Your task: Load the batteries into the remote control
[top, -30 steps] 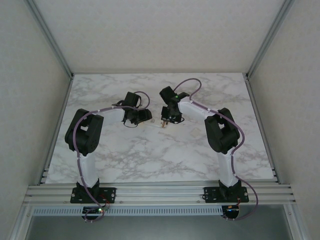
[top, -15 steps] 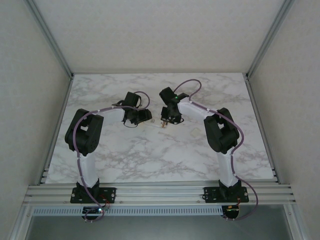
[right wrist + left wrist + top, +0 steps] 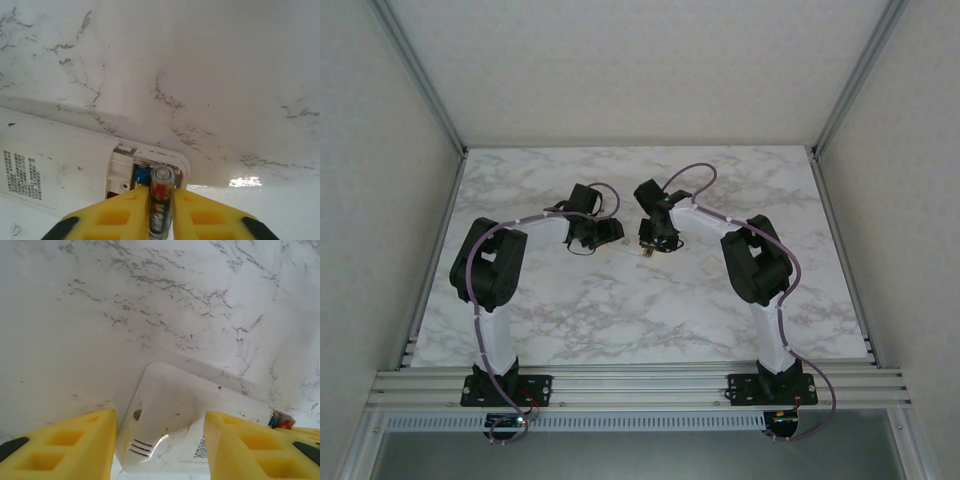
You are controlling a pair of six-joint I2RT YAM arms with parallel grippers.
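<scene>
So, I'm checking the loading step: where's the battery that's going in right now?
In the right wrist view, the battery sits clamped in the right gripper at bottom centre, its tip at the open compartment of the remote.

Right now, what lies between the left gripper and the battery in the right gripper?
The white remote control; the top view shows it reaching from the left gripper to the battery held by the right gripper.

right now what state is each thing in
remote control: back up, end compartment open
battery: clamped, tip at the compartment
right fingers: shut on the battery
left fingers: apart, straddling the remote control's end, grip unclear
</scene>
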